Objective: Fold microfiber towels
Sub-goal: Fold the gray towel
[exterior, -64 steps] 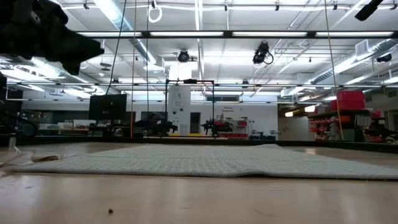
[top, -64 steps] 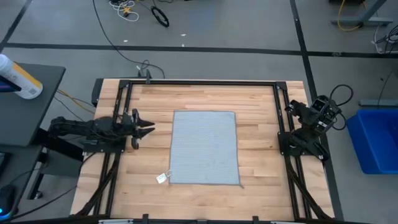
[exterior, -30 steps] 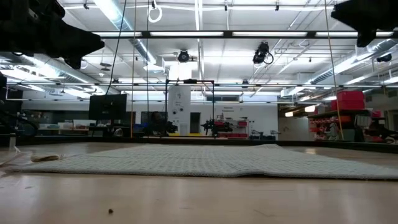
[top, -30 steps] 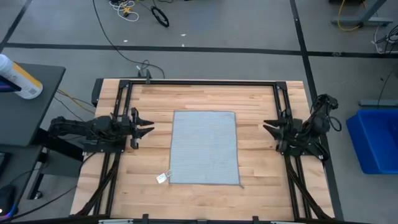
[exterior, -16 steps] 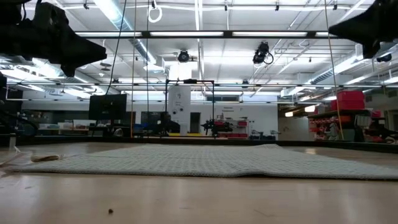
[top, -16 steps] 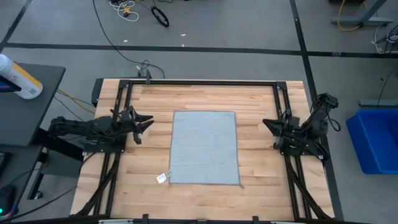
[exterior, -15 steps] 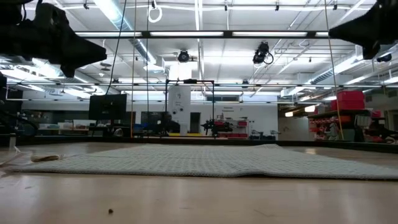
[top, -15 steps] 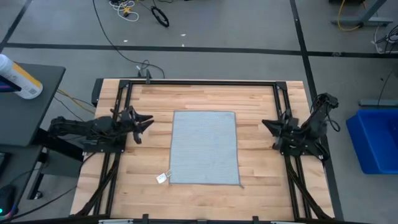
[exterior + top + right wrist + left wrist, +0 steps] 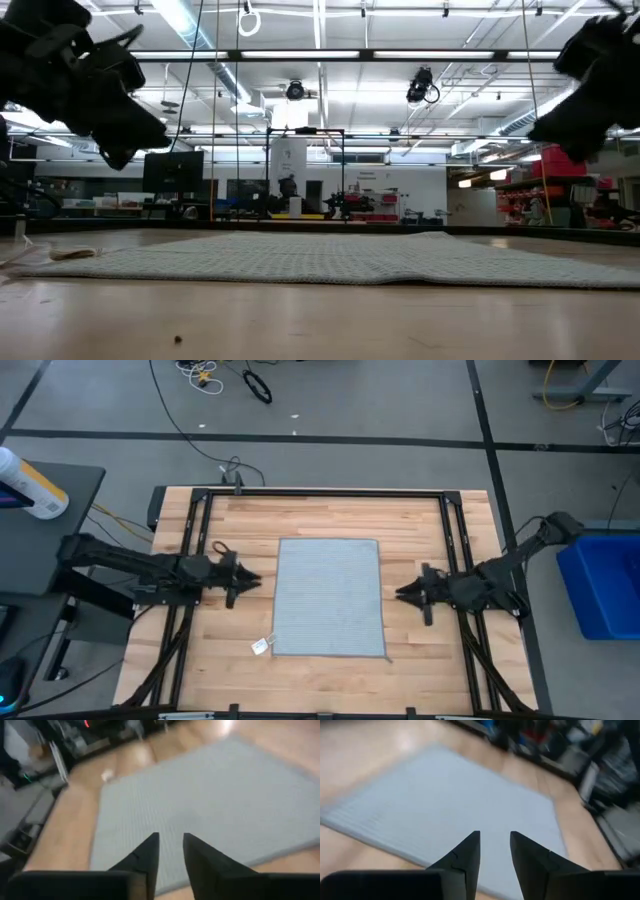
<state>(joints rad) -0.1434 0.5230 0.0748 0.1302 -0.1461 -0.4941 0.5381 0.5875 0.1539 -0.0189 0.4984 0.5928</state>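
Observation:
The light grey-blue microfiber towel (image 9: pixel 328 597) lies spread flat on the wooden table, its small white tag (image 9: pixel 261 646) sticking out at the near left corner. It also shows in the low view (image 9: pixel 320 258), the left wrist view (image 9: pixel 460 805) and the right wrist view (image 9: pixel 210 800). My left gripper (image 9: pixel 255 580) is open just off the towel's left edge, above the table (image 9: pixel 150 135), fingers pointing at the towel (image 9: pixel 495 836). My right gripper (image 9: pixel 400 592) is open just off the towel's right edge (image 9: pixel 545 130), also pointing at the towel (image 9: pixel 170 836).
Black frame rails (image 9: pixel 320 493) run around the table top. A blue bin (image 9: pixel 605 585) stands off the right side. A side table with a white bottle (image 9: pixel 30 485) stands off the left. Bare wood (image 9: pixel 330 680) shows around the towel on all sides.
Both grippers have swung in toward the towel and a little toward the near edge, coming lower: the left one toward the table's right, the right one toward the table's left. The towel has stayed flat where it was.

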